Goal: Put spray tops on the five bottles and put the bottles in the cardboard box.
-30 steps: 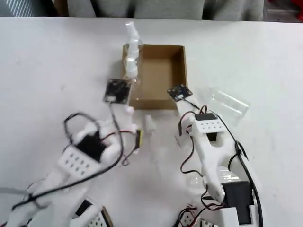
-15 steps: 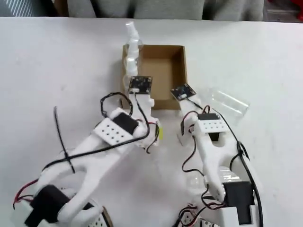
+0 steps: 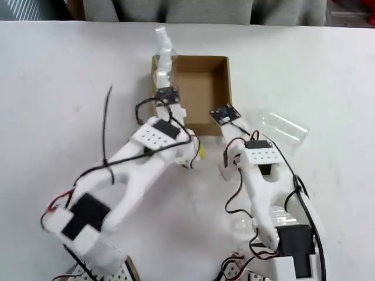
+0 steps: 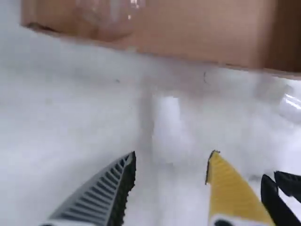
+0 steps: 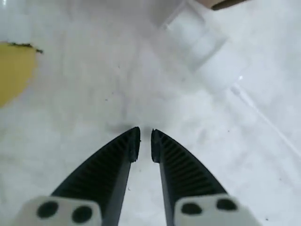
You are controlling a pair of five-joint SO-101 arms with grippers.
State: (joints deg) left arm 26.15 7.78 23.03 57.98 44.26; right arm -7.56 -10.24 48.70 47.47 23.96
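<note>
Spray top [image 4: 164,125], small, white and pale against the table [image 3: 64,88], lies in the middle of the left wrist view, just short of the cardboard box [image 4: 197,33], whose brown wall runs across the upper frame. It is probably light, hard plastic, smooth enough to skid or tip if nudged. The sound hold would be squarely across its blocky body, not on any thin stem. The left gripper [image 4: 172,155] stands wide open with nothing in it, its grey and yellow jaws either side of the top and just below it in the frame. The right gripper [image 5: 146,136] has its black jaws almost together, gripping nothing, above the table surface. In the high view a clear bottle [image 3: 284,130] lies right of the box, and capped bottles [image 3: 163,58] stand at its upper-left corner.
</note>
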